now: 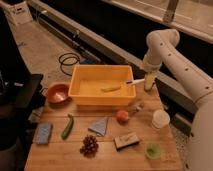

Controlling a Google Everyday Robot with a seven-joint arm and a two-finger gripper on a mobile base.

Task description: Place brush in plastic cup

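By yellow bin [100, 99], gripper [148, 83] nears brush [134, 81] — curved piece [111, 89] inside.

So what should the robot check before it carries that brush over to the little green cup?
1. Brush secured by the gripper: not ok. It lies across the yellow bin's right rim.
2. Plastic cup upright, mouth facing up: ok.
3. Cup standing apart from its neighbours: ok.
4. Straight path from gripper to cup: not ok. The white tub stands between them, so passing above it seems wise.
5. Cup empty inside: cannot tell.
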